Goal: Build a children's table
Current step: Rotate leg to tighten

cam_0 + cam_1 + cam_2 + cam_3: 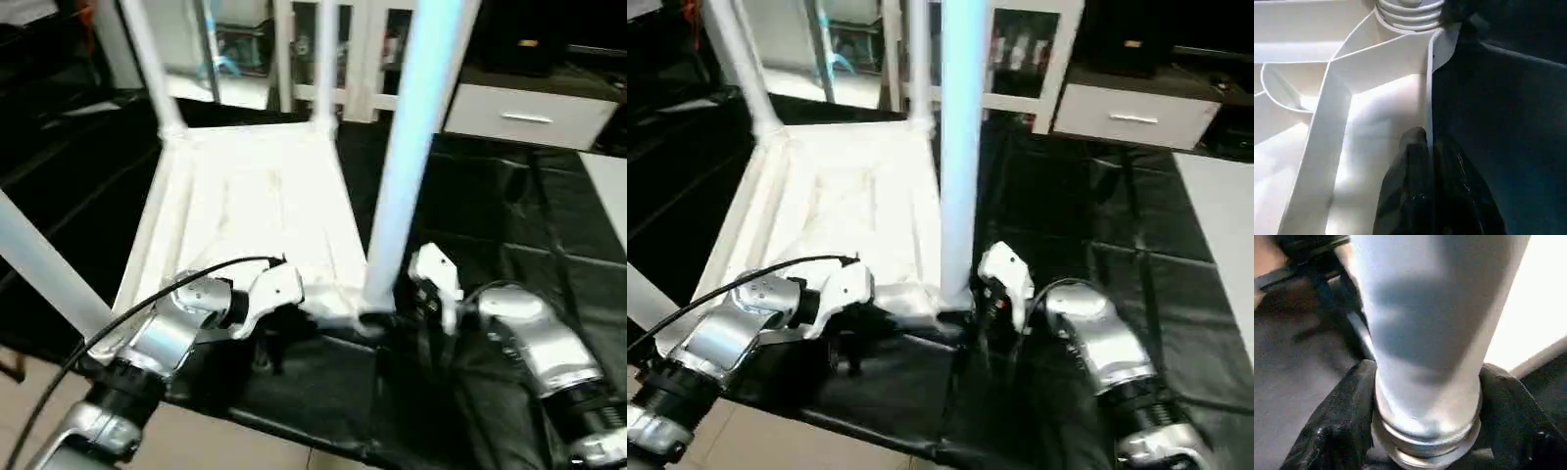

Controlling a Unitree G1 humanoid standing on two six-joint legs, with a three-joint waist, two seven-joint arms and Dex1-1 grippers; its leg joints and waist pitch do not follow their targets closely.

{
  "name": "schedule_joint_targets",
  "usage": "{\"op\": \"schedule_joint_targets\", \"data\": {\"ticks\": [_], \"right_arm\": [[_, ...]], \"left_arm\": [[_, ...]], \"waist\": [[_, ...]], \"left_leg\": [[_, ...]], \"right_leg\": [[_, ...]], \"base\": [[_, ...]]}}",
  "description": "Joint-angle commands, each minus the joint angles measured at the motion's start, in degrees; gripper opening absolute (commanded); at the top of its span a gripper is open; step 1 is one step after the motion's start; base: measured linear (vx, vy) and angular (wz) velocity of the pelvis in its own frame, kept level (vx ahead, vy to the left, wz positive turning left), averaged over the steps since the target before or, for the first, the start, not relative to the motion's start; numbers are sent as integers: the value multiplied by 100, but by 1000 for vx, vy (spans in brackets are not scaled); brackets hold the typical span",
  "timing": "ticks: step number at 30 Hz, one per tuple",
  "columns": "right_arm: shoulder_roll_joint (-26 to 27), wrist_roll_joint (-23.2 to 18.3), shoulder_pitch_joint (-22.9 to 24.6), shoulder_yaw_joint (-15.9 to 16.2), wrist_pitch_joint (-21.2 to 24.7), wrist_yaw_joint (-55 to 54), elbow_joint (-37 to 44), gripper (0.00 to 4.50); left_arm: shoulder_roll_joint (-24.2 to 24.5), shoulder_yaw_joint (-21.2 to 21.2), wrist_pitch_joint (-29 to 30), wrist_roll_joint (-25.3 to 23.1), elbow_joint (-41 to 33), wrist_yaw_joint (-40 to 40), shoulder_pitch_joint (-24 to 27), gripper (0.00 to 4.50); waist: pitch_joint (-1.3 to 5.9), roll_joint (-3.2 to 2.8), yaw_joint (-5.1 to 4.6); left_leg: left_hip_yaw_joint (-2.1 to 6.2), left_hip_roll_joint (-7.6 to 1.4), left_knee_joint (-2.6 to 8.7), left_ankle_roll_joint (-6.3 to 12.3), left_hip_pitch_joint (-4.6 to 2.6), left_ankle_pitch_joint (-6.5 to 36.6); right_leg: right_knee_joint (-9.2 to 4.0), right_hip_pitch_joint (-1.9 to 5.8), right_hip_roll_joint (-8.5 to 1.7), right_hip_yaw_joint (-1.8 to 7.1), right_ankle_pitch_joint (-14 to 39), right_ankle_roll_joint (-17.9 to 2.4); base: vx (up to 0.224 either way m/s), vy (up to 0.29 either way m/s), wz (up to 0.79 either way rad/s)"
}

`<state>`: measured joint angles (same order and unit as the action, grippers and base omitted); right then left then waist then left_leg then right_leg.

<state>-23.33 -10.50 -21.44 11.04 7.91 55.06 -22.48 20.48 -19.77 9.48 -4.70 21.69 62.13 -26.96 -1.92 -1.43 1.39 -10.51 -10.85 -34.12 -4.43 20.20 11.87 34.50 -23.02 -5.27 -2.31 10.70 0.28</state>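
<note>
The children's table lies upside down on the black-draped work table [509, 225], its white ribbed top [255, 211] facing up. Two legs stand in the far sockets [147, 59] [326, 59], and another leg [39, 269] slants out at the near left. The near right leg [407, 147] stands upright in its corner socket. My right gripper [1425, 377] is shut around the flared base of this leg, with one black finger [1337, 421] on each side. My left gripper [1427, 147] is shut on the thin rim of the top [1428, 88], close to that same corner.
The work table's front edge [294, 431] runs just beneath my forearms, with pale floor below it. A white drawer cabinet [529, 116] and white shelving [367, 69] stand behind. A white surface [612, 196] borders the cloth at the right.
</note>
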Motion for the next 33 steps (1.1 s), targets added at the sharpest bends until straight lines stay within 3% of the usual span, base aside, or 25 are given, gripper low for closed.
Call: {"op": "schedule_joint_targets", "data": {"ticks": [1,5,9,10,11,12,13,18,21,23,24,26,27,30,31,33], "right_arm": [[218,212,-30,-261,-7,-892,-208,270],[733,393,11,-559,70,-2223,-326,269],[953,678,20,-573,-38,-2955,-453,269],[1229,900,1,-652,-28,-3841,-598,269],[1368,1059,-12,-725,24,-4433,-644,269],[1520,1125,-16,-792,153,-4846,-673,269],[1706,1224,1,-873,240,-5360,-670,269],[2210,1526,38,-767,185,-6212,-515,269],[2246,1508,15,-711,150,-6128,-507,269],[2299,1366,-30,-788,-13,-6090,-512,269],[2309,1303,-41,-793,-66,-6013,-504,269],[2287,998,34,-768,-206,-5428,-272,269],[2283,979,40,-761,-213,-5382,-252,325],[2120,594,166,-774,-50,-4726,179,339],[1957,330,209,-772,143,-4225,419,352],[1873,201,225,-756,232,-3957,517,368]], "left_arm": [[-417,3,-21,157,288,-402,-19,0],[-767,130,31,-77,869,-1238,-364,0],[-960,227,144,-176,1174,-1691,-561,0],[-1154,336,196,-280,1538,-2228,-791,0],[-1236,387,230,-324,1690,-2473,-897,0],[-1326,461,250,-355,1834,-2762,-999,0],[-1412,532,280,-390,1971,-3065,-1102,0],[-1567,646,165,-473,2306,-3677,-1316,0],[-1577,650,141,-450,2323,-3617,-1327,0],[-1571,644,71,-409,2377,-3504,-1332,0],[-1554,647,82,-383,2349,-3425,-1304,0],[-1491,612,173,-332,2214,-3135,-1195,0],[-1487,609,182,-327,2205,-3114,-1188,0],[-1362,490,251,-268,1977,-2613,-1024,0],[-1271,425,264,-200,1805,-2259,-922,0],[-1231,404,317,-184,1737,-2149,-883,0]], "waist": [[258,114,-6],[260,129,-39],[254,124,-43],[245,83,-54],[266,95,-55],[272,96,-56],[283,91,-47],[322,63,22],[329,60,48],[315,61,49],[308,23,51],[305,30,44],[307,33,41],[319,61,47],[312,76,38],[314,63,-16]], "left_leg": [[52,-153,431,307,29,1270],[49,-127,435,232,26,1321],[47,-126,438,241,30,1328],[42,-111,444,202,27,1342],[59,-99,445,144,22,1305],[54,-92,448,135,27,1255],[57,-102,448,167,33,1092],[44,-85,410,396,56,813],[35,-87,400,527,62,704],[33,-91,412,548,58,801],[37,-97,421,525,50,851],[37,-106,426,517,47,982],[46,-110,431,526,71,950],[38,-113,414,616,84,791],[53,-110,422,662,125,699],[57,-105,418,714,130,723]], "right_leg": [[-459,268,-220,154,1837,-1152],[-503,230,-205,161,2088,-987],[-527,208,-209,166,2162,-921],[-552,192,-198,163,2207,-889],[-537,207,-202,157,2191,-871],[-533,209,-195,160,2137,-865],[-502,215,-191,172,1759,-928],[-455,254,-207,172,1166,-1022],[-426,273,-209,169,916,-1081],[-454,265,-212,163,1108,-1054],[-462,259,-217,164,1186,-1049],[-479,256,-218,164,1327,-1013],[-470,280,-219,160,1287,-1008],[-446,296,-216,163,1031,-1034],[-422,333,-220,156,893,-1025],[-423,340,-213,140,853,-1051]], "base": [[0,0,0],[0,0,0],[0,0,0],[0,0,0],[0,0,0],[0,0,0],[0,0,0],[0,0,0],[0,0,0],[0,0,0],[0,0,0],[0,0,0],[0,0,0],[0,0,0],[0,0,0],[0,0,0]]}}
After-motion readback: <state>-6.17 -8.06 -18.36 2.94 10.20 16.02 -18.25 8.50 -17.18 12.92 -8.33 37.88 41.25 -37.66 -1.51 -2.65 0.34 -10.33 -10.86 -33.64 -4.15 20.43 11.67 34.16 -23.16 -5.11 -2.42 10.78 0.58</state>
